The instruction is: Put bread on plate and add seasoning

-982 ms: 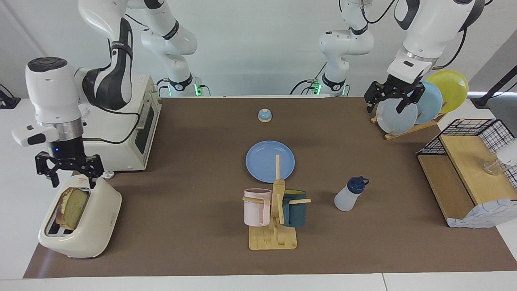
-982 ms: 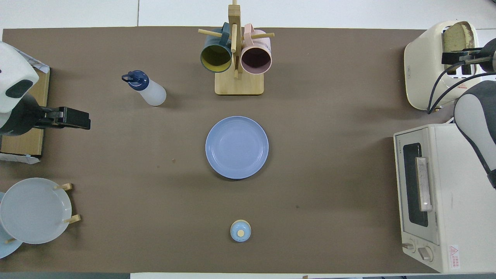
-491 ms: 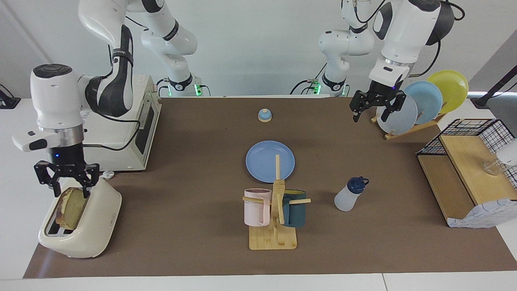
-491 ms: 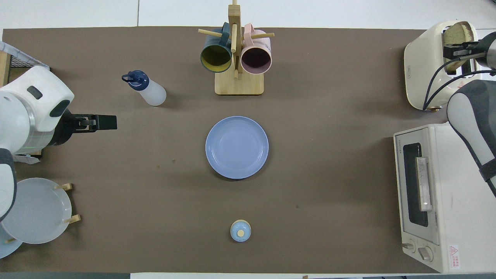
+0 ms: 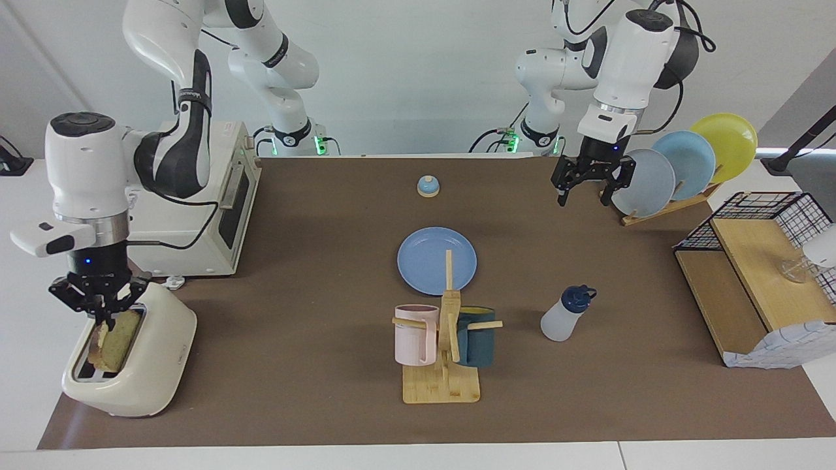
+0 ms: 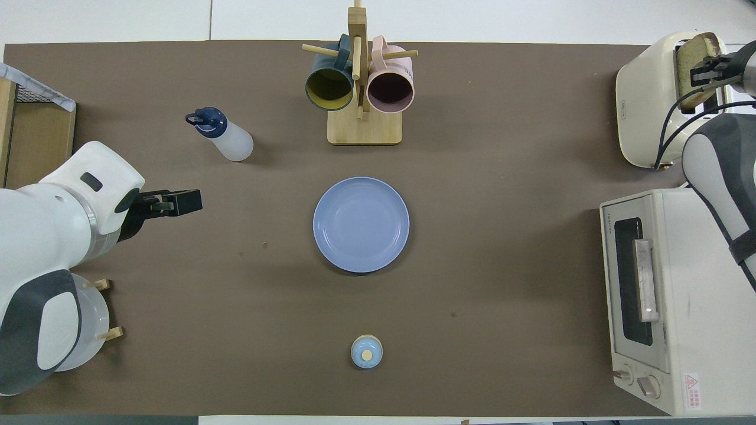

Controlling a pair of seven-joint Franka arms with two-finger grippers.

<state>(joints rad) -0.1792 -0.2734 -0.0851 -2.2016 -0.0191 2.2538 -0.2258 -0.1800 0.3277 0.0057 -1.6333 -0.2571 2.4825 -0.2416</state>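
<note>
R gripper (image 5: pixel 99 318) clamped on bread (image 5: pixel 112 336) in toaster (image 5: pixel 147 365), L gripper (image 5: pixel 586 189) wide, aloft

Robot lab: mock kitchen tabletop (image 5: pixel 313 274)

No legible text on anything

Both arms are glossy white shells with dark grey-black joint bands and loose black cables. The right arm (image 5: pixel 85 163) carries a silver wrist ring and a small blue light. The left arm (image 5: pixel 627 59) matches it. Green lights glow at both bases.
</note>
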